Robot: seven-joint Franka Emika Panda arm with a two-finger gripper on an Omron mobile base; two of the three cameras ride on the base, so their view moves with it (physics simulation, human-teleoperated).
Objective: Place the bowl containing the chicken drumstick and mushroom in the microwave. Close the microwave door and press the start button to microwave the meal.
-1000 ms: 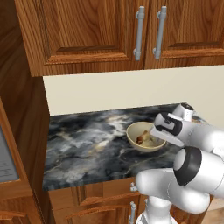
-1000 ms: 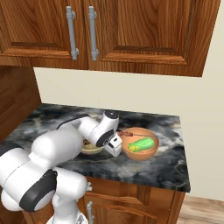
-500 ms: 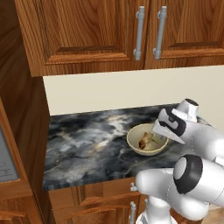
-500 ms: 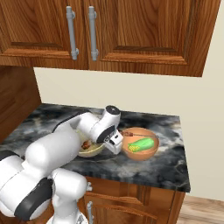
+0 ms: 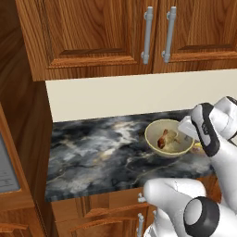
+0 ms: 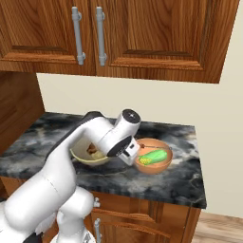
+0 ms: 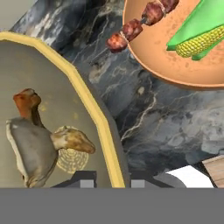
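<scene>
The pale yellow bowl hangs slightly tilted just above the dark marble counter. My gripper is shut on its right rim. In the hand view the gripper straddles the yellow rim, one fingertip inside and one outside. The reddish-brown chicken drumstick and the pale mushroom lie inside the bowl; the drumstick also shows from the left base. From the right base my arm hides most of the bowl. The microwave door is out of view.
An orange bowl with corn and a meat skewer stands close to the right of the yellow bowl. Wooden cabinets hang above. A tall wood panel and a grey appliance edge bound the left side.
The gripper has carried the bowl a little up and to the right, off the counter. The orange bowl has stayed put.
</scene>
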